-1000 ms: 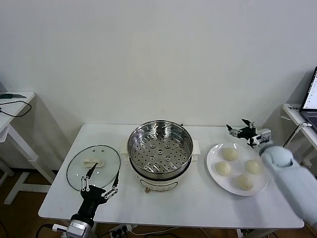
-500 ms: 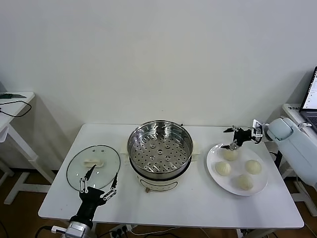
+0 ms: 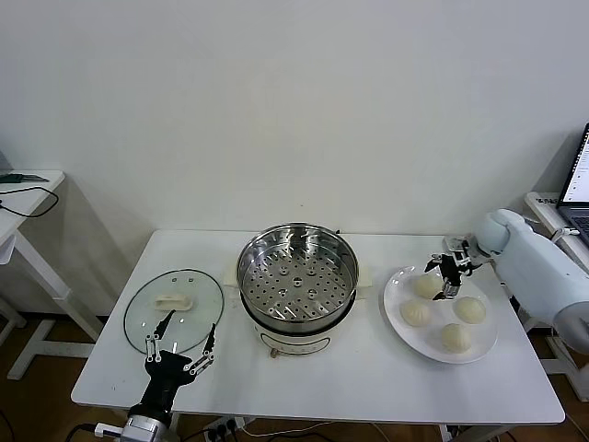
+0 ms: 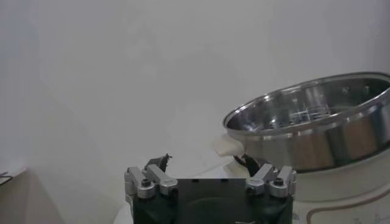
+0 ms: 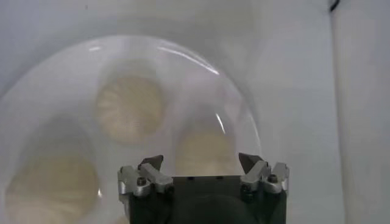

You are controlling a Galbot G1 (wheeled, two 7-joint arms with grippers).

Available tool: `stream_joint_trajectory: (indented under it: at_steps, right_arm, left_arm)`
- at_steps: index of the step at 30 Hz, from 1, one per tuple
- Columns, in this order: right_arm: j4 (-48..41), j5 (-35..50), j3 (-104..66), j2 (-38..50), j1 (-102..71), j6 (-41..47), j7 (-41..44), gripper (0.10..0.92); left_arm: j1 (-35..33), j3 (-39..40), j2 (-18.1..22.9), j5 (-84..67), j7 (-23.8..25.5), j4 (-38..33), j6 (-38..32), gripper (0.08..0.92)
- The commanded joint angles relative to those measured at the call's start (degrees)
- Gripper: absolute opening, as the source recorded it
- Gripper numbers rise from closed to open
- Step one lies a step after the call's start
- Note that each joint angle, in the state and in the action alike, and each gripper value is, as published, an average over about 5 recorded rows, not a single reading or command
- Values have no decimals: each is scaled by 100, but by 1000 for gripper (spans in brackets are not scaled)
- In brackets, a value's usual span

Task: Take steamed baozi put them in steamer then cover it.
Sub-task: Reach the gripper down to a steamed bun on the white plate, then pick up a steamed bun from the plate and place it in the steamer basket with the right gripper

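Four cream-white baozi lie on a white plate (image 3: 394, 293) at the table's right: one at the back (image 3: 427, 285), one on the left (image 3: 415, 313), one on the right (image 3: 470, 308), one at the front (image 3: 456, 337). My right gripper (image 3: 448, 273) points down, open and empty, just above the back bun. In the right wrist view the gripper (image 5: 201, 161) is open with a bun (image 5: 207, 152) between its tips. The steel steamer (image 3: 297, 276) stands mid-table with its tray bare. The glass cover (image 3: 174, 308) lies flat to its left. My left gripper (image 3: 179, 345) is open over the cover's near edge.
The left wrist view shows the left gripper (image 4: 204, 161) open and the steamer (image 4: 317, 122) beyond it. A side table with a laptop (image 3: 575, 184) stands at the far right. Another side table (image 3: 23, 198) stands at the far left.
My right gripper has swung in from beyond the plate's far edge and turned down over the back bun. The left gripper has drawn back slightly toward the table's front.
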State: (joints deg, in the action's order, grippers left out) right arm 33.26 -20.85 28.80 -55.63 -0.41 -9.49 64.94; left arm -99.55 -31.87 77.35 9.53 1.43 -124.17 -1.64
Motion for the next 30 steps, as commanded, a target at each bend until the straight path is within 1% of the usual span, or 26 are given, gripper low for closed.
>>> stream_joint_trajectory:
  at_steps: [1,4,10,13,17,19,22,27,30]
  right_arm:
    - [-388,-475,54,-302,122,-78,-70,823]
    - [-402,-478,50,-311,88,-73,-80,814]
    - [-359,-408,27,-318,61,-59,-178,757]
    - [-209,-330,106,-249,73,-53,-171,730]
    - [199,-6,390,-41,212,-113,-104,703]
    - [424,164,512,65,374,-358,-86,695]
    - [818,288,680,204,771,-1038,-19,688]
    - [2121,804,1691,423,1899,-1890,125,687]
    - [2731,1125,2301,287,2546,-2326,128,687]
  left_arm:
    - [-3,4,0,2,-4,21,-8,823]
    - [-1,31,6,2,-7,27,-9,823]
    - [-2,68,16,1,-11,11,2,823]
    - [-2,78,20,0,-17,-4,11,823]
    - [31,115,28,-2,-33,25,18,823]
    - [49,138,25,-4,-38,35,23,823]
    - [61,148,6,-8,-42,19,27,823]
    - [61,140,-27,-18,-48,-16,24,823]
    - [64,152,-30,-20,-56,-10,17,823]
